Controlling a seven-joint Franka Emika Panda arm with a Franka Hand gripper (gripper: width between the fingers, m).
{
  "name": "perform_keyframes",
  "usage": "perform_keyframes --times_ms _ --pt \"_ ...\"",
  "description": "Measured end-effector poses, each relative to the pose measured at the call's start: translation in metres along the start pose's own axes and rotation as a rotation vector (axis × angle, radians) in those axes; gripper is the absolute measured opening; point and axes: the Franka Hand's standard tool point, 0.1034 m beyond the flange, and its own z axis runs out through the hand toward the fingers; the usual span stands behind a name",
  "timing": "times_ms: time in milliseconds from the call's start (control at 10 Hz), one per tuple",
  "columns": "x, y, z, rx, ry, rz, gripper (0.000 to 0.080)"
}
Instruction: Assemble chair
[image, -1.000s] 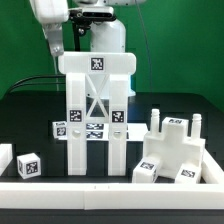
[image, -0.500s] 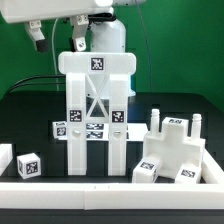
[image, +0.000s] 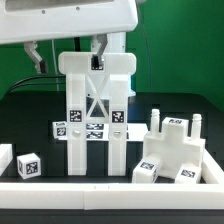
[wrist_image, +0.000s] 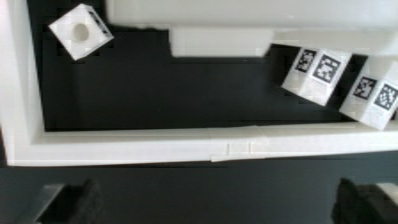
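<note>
A tall, partly joined white chair structure (image: 95, 110) with square tags stands upright in the middle of the black table. A second blocky chair part (image: 175, 150) with upright pegs lies at the exterior view's right. My gripper (image: 66, 52) hangs at the top of the tall structure, one dark finger (image: 35, 56) off to its left and one (image: 97, 50) in front of its top bar. In the wrist view the gripper (wrist_image: 217, 196) is open, its fingertips (wrist_image: 64, 200) wide apart over bare black table, holding nothing. Tagged white pieces (wrist_image: 333, 75) show further off.
A small white tagged cube (image: 28, 165) sits at the exterior view's front left, with the left side of a low white wall (image: 5, 158) beside it. A low white wall (image: 110, 184) borders the table's front edge. The same wall (wrist_image: 178, 146) crosses the wrist view.
The arm's white housing has swung across and now fills the top of the exterior view. The fingers have come down to the top of the tall structure. The jaws stayed open.
</note>
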Motion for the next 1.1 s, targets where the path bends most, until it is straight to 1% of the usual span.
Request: perform_keyframes --times_ms 100,200,300,400,500,600,700,800,900,1000,1100 --pt "-0.002 -0.001 0.002 0.004 -0.013 0.005 0.0648" --pt "-0.003 -0.003 0.003 0.015 -0.042 0.013 0.0648" --pt "0.001 -0.004 0.006 0.024 -0.084 0.049 0.0648" --pt "0.005 -0.007 0.008 0.040 -0.155 0.072 0.0648" --pt "0.008 -0.009 0.007 0.063 -0.274 0.084 0.0648" --pt "0.018 -0.011 0.008 0.076 -0.343 0.081 0.0648" --pt "0.017 -0.013 0.010 0.083 -0.373 0.072 0.0648" --pt "0.006 -0.017 0.011 0.107 -0.465 0.074 0.0648" --pt "0.006 -0.018 0.014 0.121 -0.530 0.070 0.0648" --pt "0.001 -0.016 0.018 0.122 -0.604 0.065 0.0648" --pt "-0.006 -0.010 0.026 0.109 -0.719 0.063 0.0648"
